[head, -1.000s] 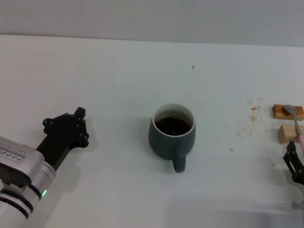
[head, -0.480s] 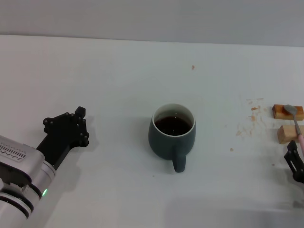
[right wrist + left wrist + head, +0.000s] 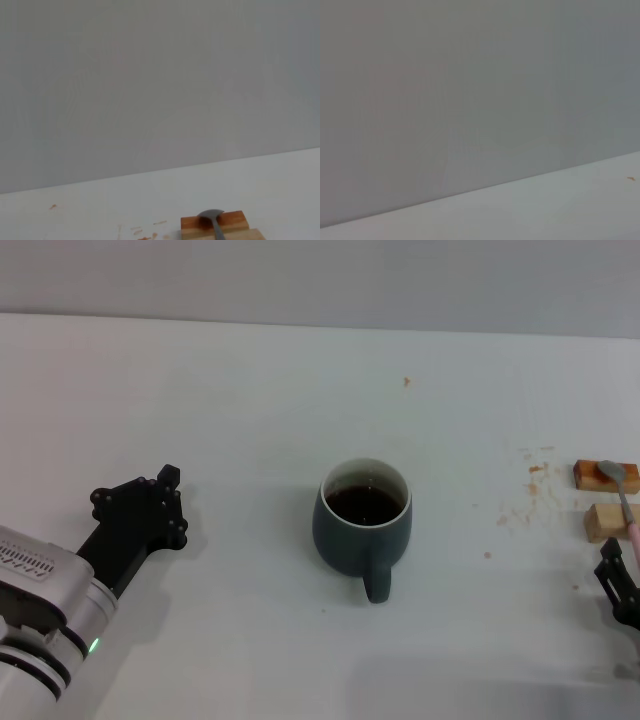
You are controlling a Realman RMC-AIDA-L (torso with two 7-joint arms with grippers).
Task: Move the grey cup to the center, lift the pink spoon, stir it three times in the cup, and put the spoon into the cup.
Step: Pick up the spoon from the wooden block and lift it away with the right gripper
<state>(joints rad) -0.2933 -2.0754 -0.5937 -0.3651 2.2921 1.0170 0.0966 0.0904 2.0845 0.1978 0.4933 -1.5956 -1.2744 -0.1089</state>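
The grey cup (image 3: 362, 525) stands near the middle of the white table with dark liquid inside and its handle toward me. The pink spoon (image 3: 624, 500) lies across two tan wooden blocks (image 3: 606, 498) at the far right edge, its silver bowl on the far block; the bowl also shows in the right wrist view (image 3: 213, 220). My right gripper (image 3: 620, 585) is at the right edge, just near of the spoon's handle end, mostly cut off. My left gripper (image 3: 150, 505) rests at the left, well away from the cup.
Brown stains (image 3: 530, 490) speckle the table left of the blocks, and one small speck (image 3: 406, 381) lies farther back. A grey wall (image 3: 320, 275) runs behind the table's far edge.
The right gripper has not moved. The cup, spoon and left arm have not moved.
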